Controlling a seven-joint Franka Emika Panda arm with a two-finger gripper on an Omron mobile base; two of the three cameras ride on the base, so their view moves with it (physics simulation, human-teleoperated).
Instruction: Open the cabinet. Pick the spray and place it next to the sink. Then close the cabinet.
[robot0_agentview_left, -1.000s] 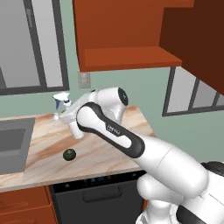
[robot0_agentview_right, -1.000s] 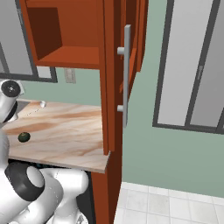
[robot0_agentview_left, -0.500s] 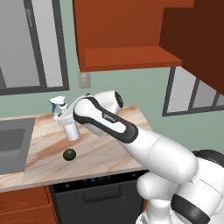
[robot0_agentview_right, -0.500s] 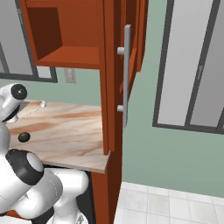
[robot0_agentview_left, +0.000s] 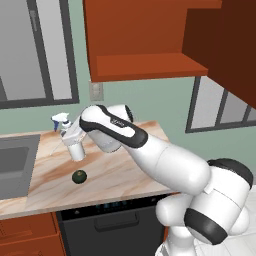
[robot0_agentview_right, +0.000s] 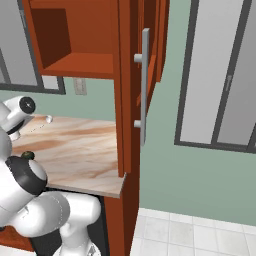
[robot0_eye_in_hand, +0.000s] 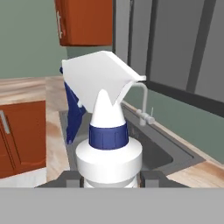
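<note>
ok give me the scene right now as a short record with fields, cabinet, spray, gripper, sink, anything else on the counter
cabinet: door swung open, grey bar handle showing, shelf bare where visible
spray: white bottle with blue collar and nozzle, upright, held above the counter
gripper: gripper shut on the spray's body, a finger either side
sink: grey basin at the counter's left end, tap behind it
other: dark green ball lying on the counter below the spray
task stage: spray out of the cabinet, not yet set down; cabinet not yet closed
</note>
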